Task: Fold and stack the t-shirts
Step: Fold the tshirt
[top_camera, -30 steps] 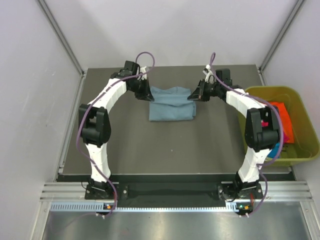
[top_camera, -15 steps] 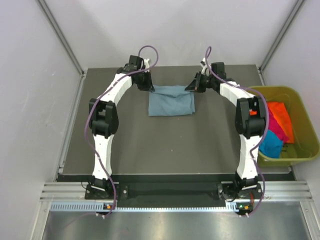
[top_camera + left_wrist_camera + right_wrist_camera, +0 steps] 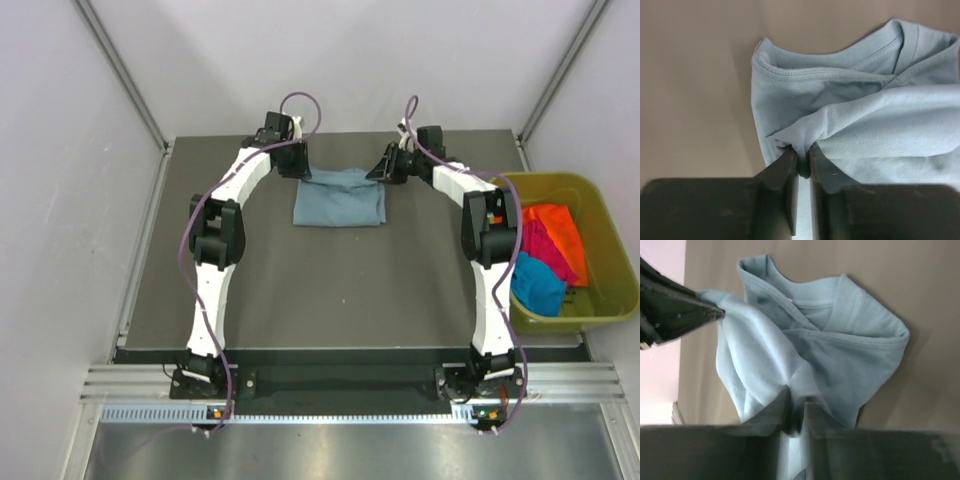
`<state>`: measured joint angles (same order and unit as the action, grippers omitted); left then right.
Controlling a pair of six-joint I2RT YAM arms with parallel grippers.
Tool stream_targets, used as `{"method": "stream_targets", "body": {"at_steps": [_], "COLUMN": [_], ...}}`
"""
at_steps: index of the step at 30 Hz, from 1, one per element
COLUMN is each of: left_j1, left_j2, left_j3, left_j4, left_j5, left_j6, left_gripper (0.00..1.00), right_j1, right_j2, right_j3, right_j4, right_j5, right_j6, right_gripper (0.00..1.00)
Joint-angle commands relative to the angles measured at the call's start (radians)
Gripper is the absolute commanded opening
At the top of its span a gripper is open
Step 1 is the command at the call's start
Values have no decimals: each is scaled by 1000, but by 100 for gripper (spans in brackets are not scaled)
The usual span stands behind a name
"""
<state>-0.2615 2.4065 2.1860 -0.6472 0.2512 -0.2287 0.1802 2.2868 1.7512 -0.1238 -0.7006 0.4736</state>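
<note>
A grey-blue t-shirt (image 3: 340, 198) lies folded into a small rectangle at the far middle of the dark table. My left gripper (image 3: 300, 172) is shut on its far left corner; the left wrist view shows the cloth (image 3: 850, 115) pinched between the fingers (image 3: 785, 165). My right gripper (image 3: 380, 172) is shut on the far right corner, with the cloth (image 3: 830, 350) bunched in its jaws. The left gripper's finger also shows in the right wrist view (image 3: 675, 315). Orange (image 3: 558, 228), magenta (image 3: 542, 252) and turquoise (image 3: 537, 283) t-shirts lie in the bin.
An olive-yellow bin (image 3: 600, 300) stands at the table's right edge beside the right arm. White enclosure walls close in the back and sides. The dark table (image 3: 340, 290) stretches toward the arm bases.
Both grippers have moved toward the far edge of the table, carrying the shirt's edge with them. The shirt now lies a little farther back.
</note>
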Motion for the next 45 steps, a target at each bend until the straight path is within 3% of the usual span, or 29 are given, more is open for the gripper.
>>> {"method": "stream_targets", "body": {"at_steps": [1,3,4,5,9,14,20,25,33,45], "left_j1": [10,2,2,4,25,100,151,140,67,82], "left_j2": [-9,-23,-33,-64,-156,-227,-247,-247,-274,-316], "left_j3": [84,100,106,104,54,-121,-272,-282,-354,-365], "left_j4": [78,69,69,66,54,26,31,67,80,12], "left_j5": [-73,-104,-119,-115,-99,40,158,324,358,307], "left_j6": [28,25,3,0,-26,-60,-75,-121,-143,-54], "left_gripper": [42,57,66,68,75,78,72,54,50,70], "right_j1": [-12,-12,-12,-12,-16,-1,59,93,102,64], "right_j2": [-7,-21,-30,-55,-142,-220,-234,-176,-26,152], "right_j3": [79,88,90,93,58,-42,-142,-133,-1,192], "right_j4": [75,76,79,78,64,111,116,154,182,208], "right_j5": [35,50,52,49,52,-8,-46,-53,-43,-10], "right_j6": [-21,-30,-36,-42,-56,14,51,72,111,128], "right_gripper": [35,57,74,77,77,72,67,66,66,65]}}
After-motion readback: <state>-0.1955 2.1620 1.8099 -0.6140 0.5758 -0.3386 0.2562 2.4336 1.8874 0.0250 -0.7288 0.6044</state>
